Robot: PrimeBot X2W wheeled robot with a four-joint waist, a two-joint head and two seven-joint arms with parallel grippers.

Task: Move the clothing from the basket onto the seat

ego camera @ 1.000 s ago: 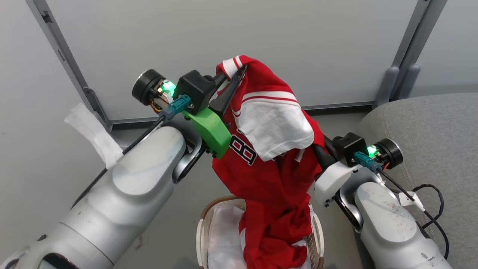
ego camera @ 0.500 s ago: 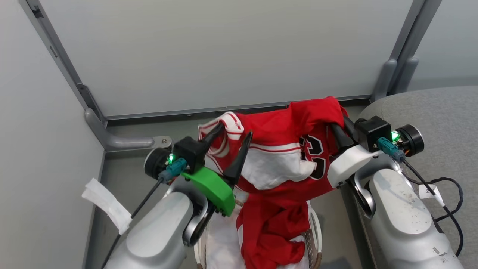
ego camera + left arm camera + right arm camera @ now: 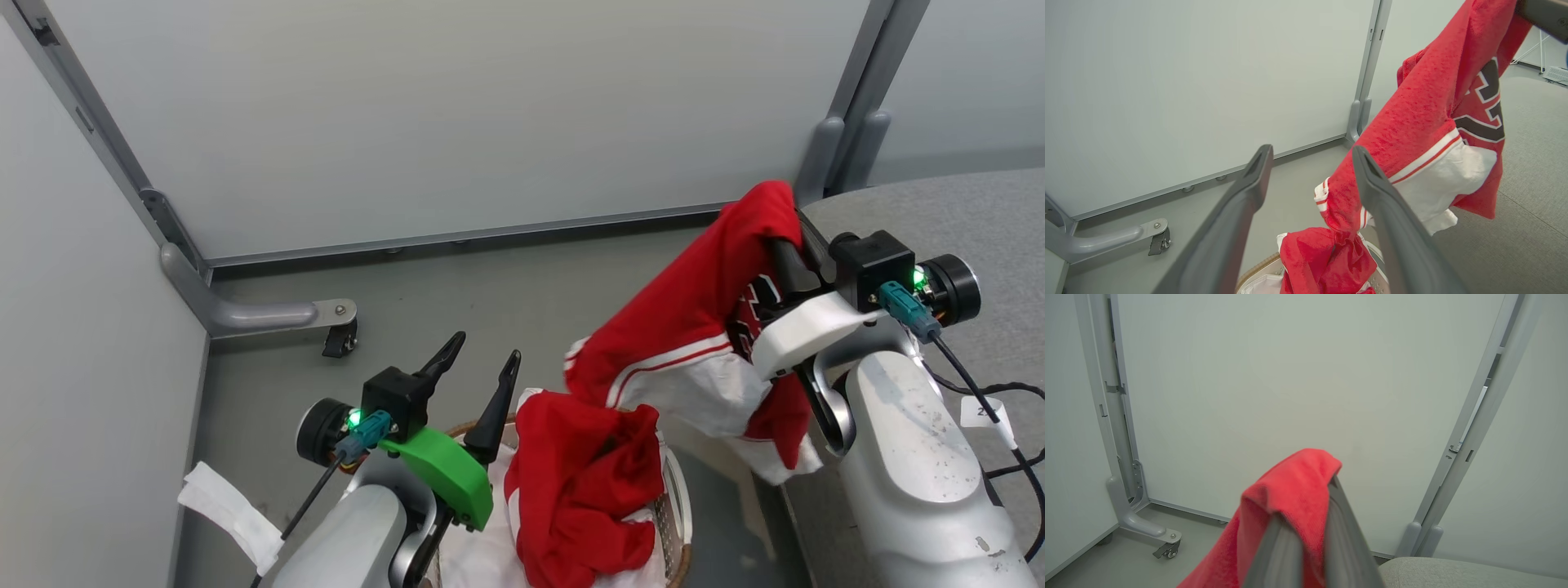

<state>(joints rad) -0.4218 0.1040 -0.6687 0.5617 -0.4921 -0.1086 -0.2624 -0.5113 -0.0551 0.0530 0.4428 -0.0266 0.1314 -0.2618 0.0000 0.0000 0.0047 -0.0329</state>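
The clothing is two garments. A red jersey (image 3: 694, 343) with white sleeves and a dark block figure hangs from my right gripper (image 3: 793, 233), which is shut on its top fold beside the grey seat (image 3: 963, 212). Its lower hem still touches a plain red garment (image 3: 584, 482) heaped in the basket (image 3: 682, 523). My left gripper (image 3: 487, 347) stands open and empty above the basket's left side. In the left wrist view, the left gripper (image 3: 1312, 150) frames floor and the heaped red garment, with the jersey (image 3: 1425, 122) to its right. In the right wrist view, red fabric (image 3: 1290, 490) drapes over the right gripper (image 3: 1310, 498).
Grey partition panels wall off the back and left. A panel foot with a caster (image 3: 335, 327) juts onto the floor behind the basket. A black cable (image 3: 1004, 392) lies on the seat near my right forearm. A white liner (image 3: 490, 555) shows inside the basket.
My left gripper opened, let go of the jersey and dropped down over the basket. My right gripper swung the jersey to the right, toward the seat. The head camera tilted too.
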